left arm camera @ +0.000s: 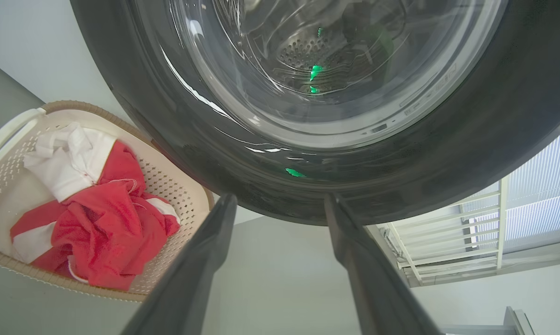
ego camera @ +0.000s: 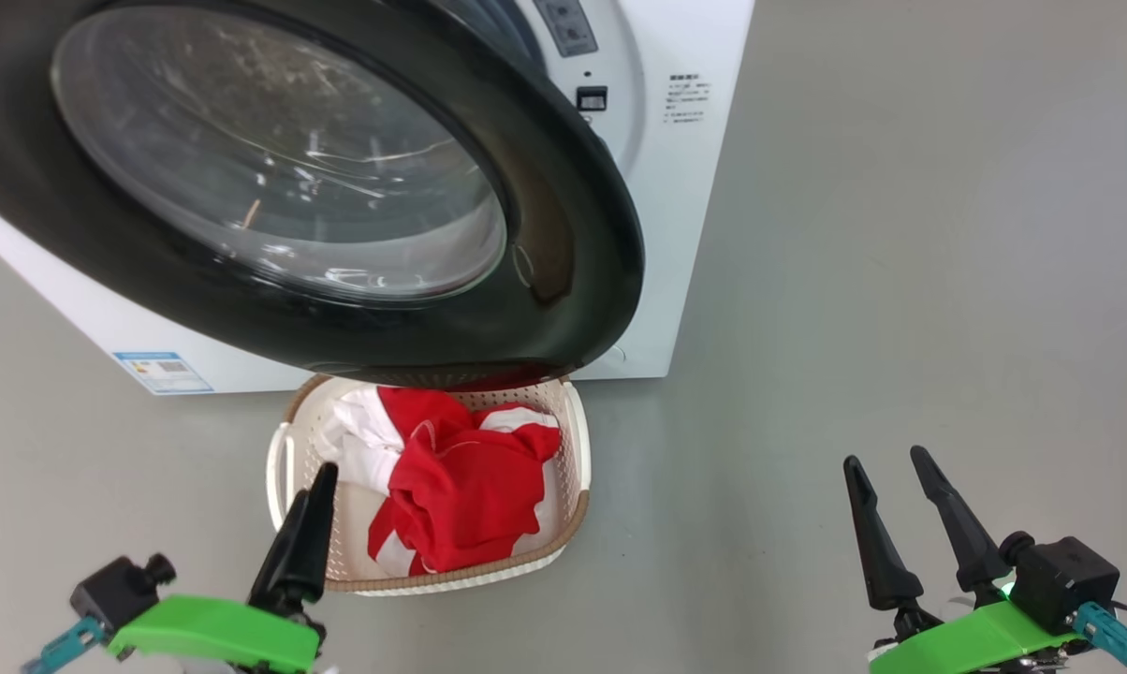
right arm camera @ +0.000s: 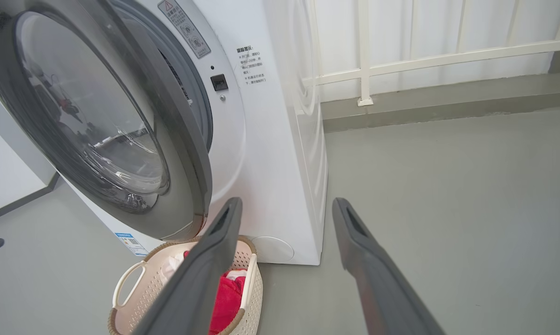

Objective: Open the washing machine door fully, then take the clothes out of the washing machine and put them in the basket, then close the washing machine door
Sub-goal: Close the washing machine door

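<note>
i see a glossy black rim and clear smooth glass on the washing machine door [ego camera: 283,178], soft red cloth clothes [ego camera: 461,487], a perforated cream plastic basket [ego camera: 575,459], and a matt grey floor [ego camera: 900,328].

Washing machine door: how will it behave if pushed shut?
Likely rigid, swinging as one piece: the washing machine door has a thick black rim. That glossy rim looks slippery, so contact may slide. Its lower edge overhangs the basket and might brush it.
</note>
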Motion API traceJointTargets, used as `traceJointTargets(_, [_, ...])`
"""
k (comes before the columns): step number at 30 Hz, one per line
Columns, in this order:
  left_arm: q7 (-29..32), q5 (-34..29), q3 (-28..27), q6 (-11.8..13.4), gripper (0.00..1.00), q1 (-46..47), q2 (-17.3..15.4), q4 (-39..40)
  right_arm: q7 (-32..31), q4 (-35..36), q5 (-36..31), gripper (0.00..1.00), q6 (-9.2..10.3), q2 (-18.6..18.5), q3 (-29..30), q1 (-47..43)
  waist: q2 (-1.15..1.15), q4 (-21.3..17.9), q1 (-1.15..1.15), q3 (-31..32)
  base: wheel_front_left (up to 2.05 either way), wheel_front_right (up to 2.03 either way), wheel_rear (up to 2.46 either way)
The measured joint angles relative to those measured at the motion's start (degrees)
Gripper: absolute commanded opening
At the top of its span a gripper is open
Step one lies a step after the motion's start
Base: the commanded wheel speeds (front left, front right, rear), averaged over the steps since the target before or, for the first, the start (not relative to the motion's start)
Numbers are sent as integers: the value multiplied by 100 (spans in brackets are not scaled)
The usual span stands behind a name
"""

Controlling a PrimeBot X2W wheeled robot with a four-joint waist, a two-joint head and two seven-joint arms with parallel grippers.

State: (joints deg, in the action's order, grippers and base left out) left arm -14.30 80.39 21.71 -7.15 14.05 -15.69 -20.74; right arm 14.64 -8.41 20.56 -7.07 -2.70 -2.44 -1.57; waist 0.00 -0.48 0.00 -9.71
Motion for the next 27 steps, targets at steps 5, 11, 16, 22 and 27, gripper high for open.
traceJointTargets(5, [0,-483,-358,0,100,-300,56,0,0,-7,-7,100,0,4,16,-76,0,100,0,81,0,0,0])
traceJointTargets(11, [0,-948,-769,0,100,-588,177,16,0,-5,-44,100,0,7,98,-98,0,158,0,148,0,0,0])
traceJointTargets(16, [0,-1217,-1022,0,100,-744,222,92,0,5,-49,100,0,8,177,-289,0,201,0,220,0,0,0])
traceJointTargets(22, [0,-2096,-1258,0,100,-856,214,152,0,15,-57,100,0,22,207,-315,0,263,0,263,0,0,0])
traceJointTargets(27, [0,-3152,-1599,-1,100,-1010,286,177,0,21,-58,100,0,23,247,-394,0,277,0,302,0,0,0])
